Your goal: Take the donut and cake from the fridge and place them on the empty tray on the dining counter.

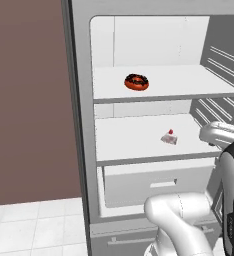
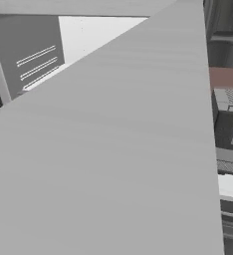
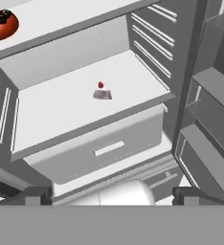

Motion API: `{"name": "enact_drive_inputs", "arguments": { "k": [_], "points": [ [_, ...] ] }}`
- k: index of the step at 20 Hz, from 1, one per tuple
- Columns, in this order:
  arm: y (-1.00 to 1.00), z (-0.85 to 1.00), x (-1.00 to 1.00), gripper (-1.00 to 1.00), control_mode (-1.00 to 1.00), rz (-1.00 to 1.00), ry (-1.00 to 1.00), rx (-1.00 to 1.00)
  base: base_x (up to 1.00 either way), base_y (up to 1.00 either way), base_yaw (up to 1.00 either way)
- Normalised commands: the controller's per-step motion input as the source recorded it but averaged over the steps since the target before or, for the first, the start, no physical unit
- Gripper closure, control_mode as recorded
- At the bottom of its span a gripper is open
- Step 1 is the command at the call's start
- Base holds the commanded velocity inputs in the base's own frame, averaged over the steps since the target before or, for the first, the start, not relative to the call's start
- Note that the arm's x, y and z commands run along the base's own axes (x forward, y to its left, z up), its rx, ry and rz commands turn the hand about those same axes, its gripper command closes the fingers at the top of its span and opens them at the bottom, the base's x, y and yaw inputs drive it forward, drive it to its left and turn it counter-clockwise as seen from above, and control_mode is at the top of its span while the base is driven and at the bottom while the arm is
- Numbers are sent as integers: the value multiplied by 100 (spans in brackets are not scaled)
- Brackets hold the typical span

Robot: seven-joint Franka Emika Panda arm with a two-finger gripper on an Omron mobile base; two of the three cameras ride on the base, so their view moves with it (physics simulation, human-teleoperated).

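My two-finger gripper (image 3: 112, 196) is spread wide and holds nothing, facing the open silver-grey fridge (image 1: 84, 150). The chocolate-iced ring donut (image 1: 137, 82) sits on its upper white shelf (image 1: 189, 85). The small white cake wedge with red topping (image 1: 169, 138) lies on the shelf below.

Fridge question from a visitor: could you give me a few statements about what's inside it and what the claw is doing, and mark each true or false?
1. The fridge stands open. True.
2. The donut and the cake share one shelf. False: the donut sits on the shelf above the cake's.
3. The claw holds the cake. False: it is open and empty, well short of the shelves.
4. A closed drawer lies below the cake's shelf. True.
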Motion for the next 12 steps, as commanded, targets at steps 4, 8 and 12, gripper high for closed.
{"name": "enact_drive_inputs", "arguments": {
  "k": [4,8,12],
  "points": [
    [0,-49,93,-100,-100,17,0,-9,0,0,0],
    [0,-27,62,-100,-100,17,-3,-13,0,0,0],
    [-4,-32,36,-100,-100,17,-16,-17,0,0,0]
  ]
}}
